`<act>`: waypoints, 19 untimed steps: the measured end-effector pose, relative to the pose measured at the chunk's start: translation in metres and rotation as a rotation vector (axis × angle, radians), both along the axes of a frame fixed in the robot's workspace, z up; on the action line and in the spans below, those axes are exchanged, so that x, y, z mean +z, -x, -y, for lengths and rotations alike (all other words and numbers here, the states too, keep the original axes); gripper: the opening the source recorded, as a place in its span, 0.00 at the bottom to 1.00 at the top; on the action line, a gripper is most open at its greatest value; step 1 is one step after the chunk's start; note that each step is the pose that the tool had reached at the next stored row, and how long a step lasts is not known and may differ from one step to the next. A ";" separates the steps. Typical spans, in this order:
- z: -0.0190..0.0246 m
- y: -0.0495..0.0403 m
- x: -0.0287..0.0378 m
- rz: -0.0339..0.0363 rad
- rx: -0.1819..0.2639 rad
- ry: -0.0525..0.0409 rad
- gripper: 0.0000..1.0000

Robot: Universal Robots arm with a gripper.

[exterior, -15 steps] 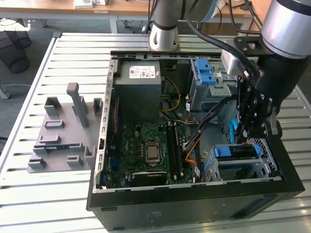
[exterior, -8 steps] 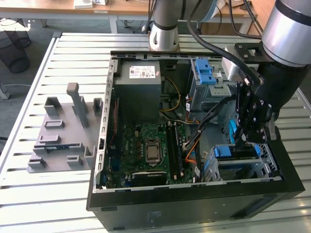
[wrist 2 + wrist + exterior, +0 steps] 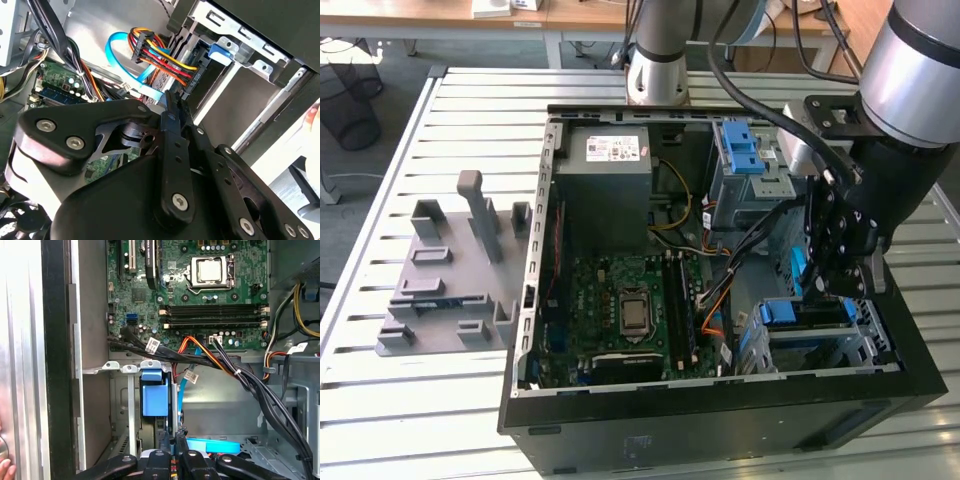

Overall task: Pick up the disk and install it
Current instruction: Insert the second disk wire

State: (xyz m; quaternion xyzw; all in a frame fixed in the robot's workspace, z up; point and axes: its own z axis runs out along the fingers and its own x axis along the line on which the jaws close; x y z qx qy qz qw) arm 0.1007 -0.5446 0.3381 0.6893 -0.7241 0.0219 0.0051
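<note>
The disk stands edge-on in the grey metal bay at the case's front corner, on the exterior view's right. Its blue rail end shows between the bay walls, and the silver body is mostly hidden. In the second wrist view the blue tab pokes out of the cage, with a bundle of coloured power wires plugged in beside it. My gripper hangs just above that bay. Its thin fingertips are shut together, and I see nothing between them.
The open black case lies on a slatted table. Inside it are the motherboard, the grey power-supply box and an upright blue latch piece. Black cable bundles and a blue data cable run close to the gripper. A grey fixture sits at the exterior view's left.
</note>
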 end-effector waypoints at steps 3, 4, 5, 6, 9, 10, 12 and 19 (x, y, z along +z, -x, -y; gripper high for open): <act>0.0002 -0.0001 0.0000 0.0000 0.000 -0.0001 0.16; 0.0008 -0.0002 -0.0001 0.0000 0.000 -0.0001 0.16; 0.0014 -0.0002 -0.0002 0.0000 0.000 -0.0002 0.16; 0.0020 -0.0003 -0.0004 0.0000 0.000 -0.0001 0.16; 0.0030 -0.0009 -0.0008 0.0000 0.000 -0.0001 0.16; 0.0036 -0.0010 -0.0009 -0.0001 0.000 -0.0001 0.16; 0.0046 -0.0016 -0.0009 -0.0001 0.000 -0.0002 0.16; 0.0054 -0.0038 -0.0016 -0.0008 -0.001 -0.0007 0.16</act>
